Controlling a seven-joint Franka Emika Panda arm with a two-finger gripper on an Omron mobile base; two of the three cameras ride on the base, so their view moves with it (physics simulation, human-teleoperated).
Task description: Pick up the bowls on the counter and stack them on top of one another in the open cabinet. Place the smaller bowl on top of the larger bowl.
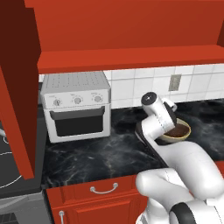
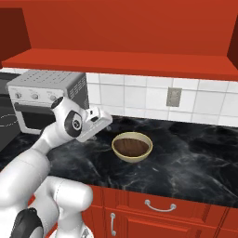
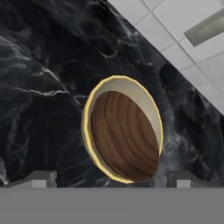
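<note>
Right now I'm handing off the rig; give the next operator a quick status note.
Gripper: open, empty, aimed at the bowls.
Bowls: brown bowl already sits inside the tan bowl, both on the counter right of the toaster oven.
Done: small on large, but on the counter.
Left: get the stack onto the cabinet shelf above; probably grasp the tan rim and lift both together.

Counter [image 2: 195,158] under toaster oven [image 1: 76,105], tan bowl [image 2: 120,153]
</note>
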